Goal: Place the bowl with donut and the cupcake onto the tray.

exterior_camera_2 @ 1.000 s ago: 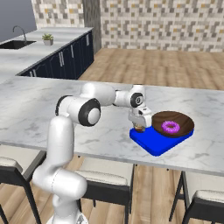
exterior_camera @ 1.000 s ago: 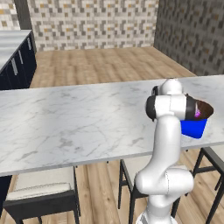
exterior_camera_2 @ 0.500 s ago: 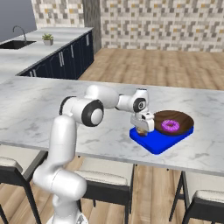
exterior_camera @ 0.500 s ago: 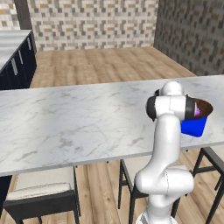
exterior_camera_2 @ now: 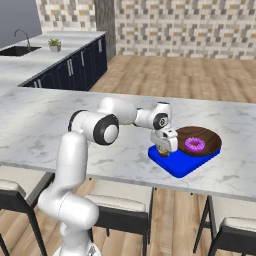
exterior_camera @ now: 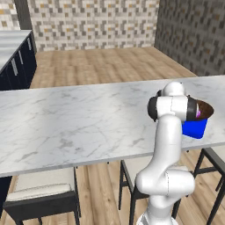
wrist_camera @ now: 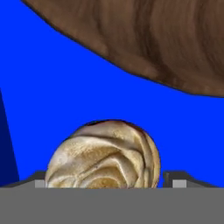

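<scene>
The blue tray [exterior_camera_2: 177, 165] lies on the marble counter near its front edge. On its far half rests the dark brown bowl [exterior_camera_2: 207, 137] holding the pink-purple donut [exterior_camera_2: 194, 145]. The cupcake [wrist_camera: 105, 153] stands on the tray floor [wrist_camera: 65, 78] beside the bowl's wall [wrist_camera: 153, 39]. My gripper [exterior_camera_2: 164, 148] points down over the tray's near left corner, straddling the cupcake [exterior_camera_2: 163, 151]. In the hand view my gripper [wrist_camera: 108, 181] is open, its dark fingertips [wrist_camera: 179, 179] standing either side of the tan top, with a blue gap on the right.
From the left base view my own arm covers the hand; the tray [exterior_camera: 195, 128] and bowl [exterior_camera: 206, 110] peek out to its right. Stools [exterior_camera_2: 125, 192] stand under the counter's front edge. A long stretch of marble counter [exterior_camera: 66, 118] runs left of the tray.
The hand has travelled right and down over the tray's near corner with the cupcake. The jaws now stand a little wider around the cupcake.
</scene>
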Controlling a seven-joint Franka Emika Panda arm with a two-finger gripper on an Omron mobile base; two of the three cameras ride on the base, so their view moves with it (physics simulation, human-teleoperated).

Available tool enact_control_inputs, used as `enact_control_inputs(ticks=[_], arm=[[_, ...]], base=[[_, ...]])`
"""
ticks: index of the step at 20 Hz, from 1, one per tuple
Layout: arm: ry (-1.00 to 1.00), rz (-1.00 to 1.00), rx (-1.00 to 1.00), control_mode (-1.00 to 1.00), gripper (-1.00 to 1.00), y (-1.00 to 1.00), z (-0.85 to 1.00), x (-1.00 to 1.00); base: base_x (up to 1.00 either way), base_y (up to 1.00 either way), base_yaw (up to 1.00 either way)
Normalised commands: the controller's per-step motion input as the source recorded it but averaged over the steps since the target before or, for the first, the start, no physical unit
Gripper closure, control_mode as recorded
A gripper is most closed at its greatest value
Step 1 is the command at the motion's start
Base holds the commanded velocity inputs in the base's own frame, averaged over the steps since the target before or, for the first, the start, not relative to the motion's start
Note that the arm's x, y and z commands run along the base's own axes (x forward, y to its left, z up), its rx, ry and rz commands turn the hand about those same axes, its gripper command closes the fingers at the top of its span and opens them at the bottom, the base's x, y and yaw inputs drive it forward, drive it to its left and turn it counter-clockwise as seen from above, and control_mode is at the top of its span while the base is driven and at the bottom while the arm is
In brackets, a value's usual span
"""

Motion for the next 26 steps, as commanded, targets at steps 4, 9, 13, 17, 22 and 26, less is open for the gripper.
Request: enact_control_inputs(ticks=[4,9,13,17,22,26], arm=[[-0.01,-0.01,0.0,-1.0,-1.0,0.0,0.0,0.0],[-0.05,0.0,0.01,-1.0,-1.0,-0.01,0.32,-0.02],[0.0,-0.03,0.01,-1.0,-1.0,0.0,0.6,-0.06],[0.0,-0.01,0.06,-1.0,-1.0,0.18,0.43,-0.08],[0.04,-0.02,0.03,-1.0,-1.0,0.87,-0.03,-0.34],[0.07,0.0,-0.02,-1.0,-1.0,0.81,-0.09,-0.07]], base=[[0.0,0.0,0.0],[0.0,0.0,0.0],[0.0,0.0,0.0],[0.0,0.0,0.0],[0.0,0.0,0.0],[0.0,0.0,0.0]])
